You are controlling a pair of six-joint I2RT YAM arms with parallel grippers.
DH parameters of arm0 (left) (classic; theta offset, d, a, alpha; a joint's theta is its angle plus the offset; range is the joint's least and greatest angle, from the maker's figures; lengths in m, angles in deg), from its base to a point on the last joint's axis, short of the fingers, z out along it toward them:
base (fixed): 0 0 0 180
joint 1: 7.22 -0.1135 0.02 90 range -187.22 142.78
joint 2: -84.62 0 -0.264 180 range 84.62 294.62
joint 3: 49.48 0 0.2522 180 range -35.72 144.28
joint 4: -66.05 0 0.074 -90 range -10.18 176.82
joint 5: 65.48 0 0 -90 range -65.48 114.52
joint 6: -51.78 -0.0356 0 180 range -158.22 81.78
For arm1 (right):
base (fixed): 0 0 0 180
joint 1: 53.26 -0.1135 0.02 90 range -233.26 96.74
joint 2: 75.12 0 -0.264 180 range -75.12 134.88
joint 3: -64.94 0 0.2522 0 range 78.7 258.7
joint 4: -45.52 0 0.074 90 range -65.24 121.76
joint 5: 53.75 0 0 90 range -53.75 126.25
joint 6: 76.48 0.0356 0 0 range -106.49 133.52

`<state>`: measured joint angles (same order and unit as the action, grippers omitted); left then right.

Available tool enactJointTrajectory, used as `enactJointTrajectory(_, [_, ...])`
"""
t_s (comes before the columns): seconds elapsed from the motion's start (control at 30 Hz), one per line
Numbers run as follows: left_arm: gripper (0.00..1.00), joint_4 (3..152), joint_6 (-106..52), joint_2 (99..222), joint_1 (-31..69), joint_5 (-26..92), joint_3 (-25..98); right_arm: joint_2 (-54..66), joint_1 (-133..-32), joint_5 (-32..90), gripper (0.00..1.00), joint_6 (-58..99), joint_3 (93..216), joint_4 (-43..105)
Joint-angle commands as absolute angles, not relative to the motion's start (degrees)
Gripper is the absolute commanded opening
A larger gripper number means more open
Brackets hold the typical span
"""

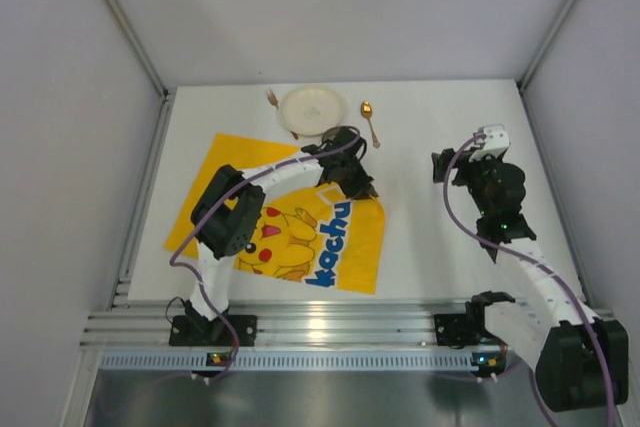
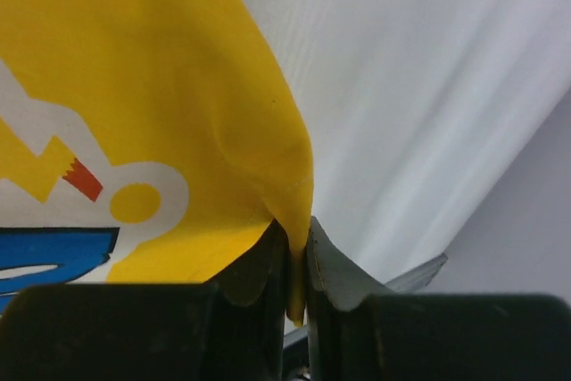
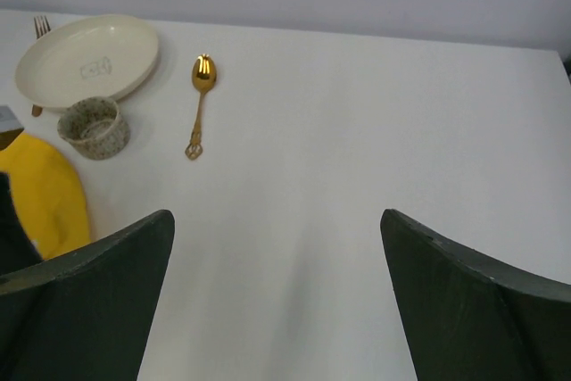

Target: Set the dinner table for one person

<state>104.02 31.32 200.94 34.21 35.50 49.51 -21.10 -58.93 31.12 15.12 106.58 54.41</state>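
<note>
Pinching placemat [image 2: 134, 69] corner edge — left jaws closed.

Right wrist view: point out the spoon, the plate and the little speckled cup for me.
gold spoon [image 3: 199, 111], right wrist view, middle of its handle.
cream plate [image 3: 86, 55], right wrist view, centre of its well.
speckled cup [image 3: 93, 145], right wrist view, near outer wall.

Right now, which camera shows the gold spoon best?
The right wrist view: the gold spoon lies whole and unblocked, its bowl and ornate handle clear. The top view shows it small, beside the plate. The left wrist view misses it, showing the yellow placemat.
</note>
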Motion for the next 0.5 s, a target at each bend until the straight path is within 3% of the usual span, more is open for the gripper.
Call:
enactJointTrajectory(0.0, [0.2, 97.93, 39.05, 202.22, 34.61, 38.66, 54.71, -24.4, -61.07, 31.33, 1.0, 16.85, 109.55, 46.09])
enactJointTrajectory(0.03, [0.49, 97.92, 38.34, 202.22, 34.61, 38.41, 55.85, -25.88, -61.51, 31.41, 1.0, 16.94, 109.46, 45.39])
enactJointTrajectory(0.07, [0.66, 98.01, 37.81, 201.09, 34.7, 38.14, 55.69, -26.59, -61.95, 31.33, 1.0, 16.86, 109.11, 44.16])
enactJointTrajectory(0.1, [0.98, 97.84, 37.11, 200.12, 34.62, 37.01, 55.34, -27.47, -62.74, 31.07, 1.0, 16.51, 108.85, 43.71])
enactJointTrajectory(0.33, [0.98, 105.11, 30.08, 186.86, 33.82, 28.5, 50.06, -37.31, -64.33, 28.08, 1.0, 10.88, 107.53, 39.93])
enactJointTrajectory(0.47, [0.98, 121.1, 22.88, 177.81, 31.19, 18.21, 46.56, -37.33, -65.91, 29.56, 1.0, 18.5, 109.54, 40.81])
